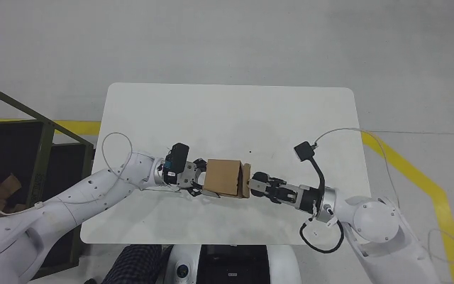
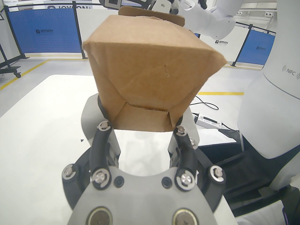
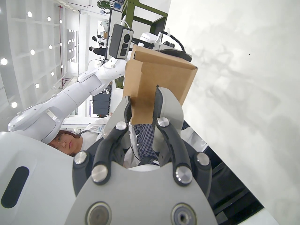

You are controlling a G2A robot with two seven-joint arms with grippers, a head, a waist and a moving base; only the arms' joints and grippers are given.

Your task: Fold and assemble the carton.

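A brown cardboard carton (image 1: 223, 177) hangs over the white bench (image 1: 227, 113). The left gripper (image 1: 203, 182) grasps its left end. The right gripper (image 1: 249, 186) sits around a flap at its right end.

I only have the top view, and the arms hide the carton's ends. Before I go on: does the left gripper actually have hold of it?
Observer: Yes. In the left wrist view, the left gripper has its fingers against two opposite outer sides of the carton, clamping its end.
Operator: Is that end closed?
Observer: No. A small flap is folded into that end, between the fingers, along a creased line.
Operator: And the other end?
Observer: In the right wrist view, the right gripper sits over the edge of an end flap. I cannot tell whether it grips it.
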